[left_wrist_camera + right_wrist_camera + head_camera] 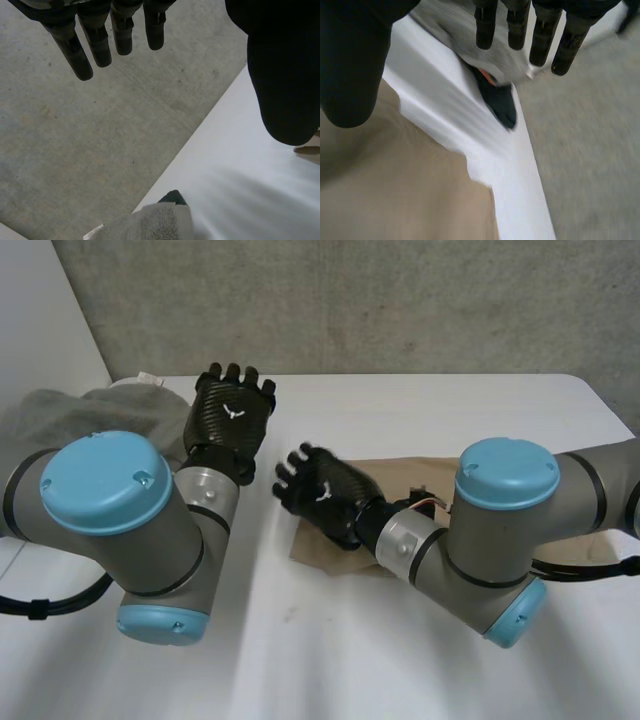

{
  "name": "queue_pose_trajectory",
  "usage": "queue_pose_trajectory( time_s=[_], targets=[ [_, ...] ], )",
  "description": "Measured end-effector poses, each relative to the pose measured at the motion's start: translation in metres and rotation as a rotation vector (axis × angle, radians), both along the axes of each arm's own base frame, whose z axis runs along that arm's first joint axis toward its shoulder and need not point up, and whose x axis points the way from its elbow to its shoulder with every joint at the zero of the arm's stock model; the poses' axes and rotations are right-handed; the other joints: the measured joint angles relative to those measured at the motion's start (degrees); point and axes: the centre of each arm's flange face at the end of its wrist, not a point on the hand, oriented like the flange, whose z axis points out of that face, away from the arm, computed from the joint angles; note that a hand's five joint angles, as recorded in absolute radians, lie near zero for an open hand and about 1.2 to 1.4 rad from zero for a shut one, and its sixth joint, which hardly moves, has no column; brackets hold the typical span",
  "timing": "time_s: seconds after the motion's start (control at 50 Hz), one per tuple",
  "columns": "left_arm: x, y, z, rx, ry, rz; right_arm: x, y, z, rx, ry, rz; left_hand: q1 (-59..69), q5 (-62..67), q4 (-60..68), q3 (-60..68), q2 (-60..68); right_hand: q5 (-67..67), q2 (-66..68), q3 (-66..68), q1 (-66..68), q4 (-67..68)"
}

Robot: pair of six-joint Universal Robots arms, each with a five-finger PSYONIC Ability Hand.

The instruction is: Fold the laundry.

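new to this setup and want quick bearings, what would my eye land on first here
The two black hands at mid-table stand out: the left hand open near the far edge, the right hand open over one edge of a flat tan cloth. A rumpled grey towel is heaped at the far left corner of the white table, beside the left arm.

A tan cloth (318,548) lies flat on the table (420,410) — a crumpled grey towel (60,410) heaped at the table's far-left corner.
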Motion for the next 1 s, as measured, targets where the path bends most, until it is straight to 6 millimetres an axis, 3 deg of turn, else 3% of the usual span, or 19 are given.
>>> queue_pose_trajectory(
  time_s=[0.1,0.12,0.18,0.2,0.22,0.24,0.26,0.36,0.42,0.54,0.66,0.88,0.92,0.96,1.0],
  targets=[
    [-0.002,-0.004,0.008,-0.017,0.026,0.001,-0.015,-0.021,0.022,0.116,-0.111,-0.193,0.0,0.0,0.0,0.0,0.0,-2.15,-2.03,-3.28,-0.28,-2.09],
    [-0.004,-0.005,0.012,-0.027,0.035,-0.001,-0.027,-0.033,0.04,0.176,-0.203,-0.295,0.0,0.0,0.0,0.0,0.0,-2.15,-2.03,-3.28,-0.28,-2.09],
    [-0.006,-0.005,0.014,-0.033,0.041,-0.004,-0.033,-0.038,0.046,0.198,-0.241,-0.33,0.0,0.0,0.0,0.0,0.0,-2.15,-2.02,-3.28,-0.28,-2.1],
    [-0.011,-0.004,0.018,-0.045,0.051,-0.016,-0.061,-0.057,0.067,0.29,-0.379,-0.466,0.0,0.0,0.0,0.0,0.0,-2.15,-2.03,-3.28,-0.28,-2.09],
    [-0.011,-0.004,0.018,-0.045,0.051,-0.016,-0.061,-0.057,0.067,0.29,-0.379,-0.466,0.0,0.0,0.0,0.0,0.0,-2.15,-2.03,-3.28,-0.28,-2.09],
    [-0.015,-0.002,0.019,-0.048,0.054,-0.028,-0.088,-0.072,0.073,0.35,-0.443,-0.566,0.0,0.0,0.0,0.0,0.0,-2.15,-2.03,-3.28,-0.28,-2.1],
    [-0.015,-0.001,0.019,-0.048,0.054,-0.03,-0.092,-0.074,0.073,0.357,-0.449,-0.579,0.0,0.0,0.0,0.0,0.0,-2.15,-2.03,-3.28,-0.28,-2.1],
    [-0.026,0.012,0.013,-0.036,0.044,-0.071,-0.163,-0.102,0.06,0.458,-0.447,-0.818,0.0,0.0,0.0,0.0,0.0,-2.14,-1.93,-3.09,-0.28,-2.06],
    [-0.029,0.016,0.007,-0.022,0.033,-0.084,-0.196,-0.109,0.047,0.483,-0.372,-0.908,0.0,0.0,0.0,0.0,0.0,-1.86,-1.89,-2.32,-0.04,-1.94],
    [-0.028,0.019,-0.004,0.004,0.012,-0.087,-0.242,-0.112,0.018,0.499,-0.198,-0.957,0.0,0.0,0.0,0.0,0.0,3.19,4.39,4.15,4.3,3.67],
    [-0.026,0.017,-0.01,0.017,0.004,-0.081,-0.263,-0.11,-0.007,0.516,-0.107,-0.914,0.0,0.0,0.0,0.0,0.0,4.63,4.56,5.54,5.02,4.99],
    [-0.024,0.017,-0.014,0.029,-0.003,-0.078,-0.274,-0.116,-0.028,0.497,-0.104,-0.907,0.0,0.0,0.0,0.0,0.0,6.08,5.79,7.02,7.1,6.62],
    [-0.024,0.017,-0.014,0.029,-0.003,-0.078,-0.274,-0.117,-0.03,0.498,-0.104,-0.909,0.0,0.0,0.0,0.0,0.0,6.99,7.58,8.18,8.23,7.75],
    [-0.024,0.018,-0.015,0.031,-0.004,-0.079,-0.275,-0.12,-0.037,0.502,-0.1,-0.91,0.0,0.0,0.0,0.0,0.0,18.65,21.38,20.55,18.89,20.22],
    [-0.024,0.018,-0.015,0.031,-0.004,-0.079,-0.275,-0.12,-0.037,0.503,-0.1,-0.91,0.0,0.0,0.0,0.0,0.0,18.65,21.38,20.55,18.89,20.22]
  ],
)
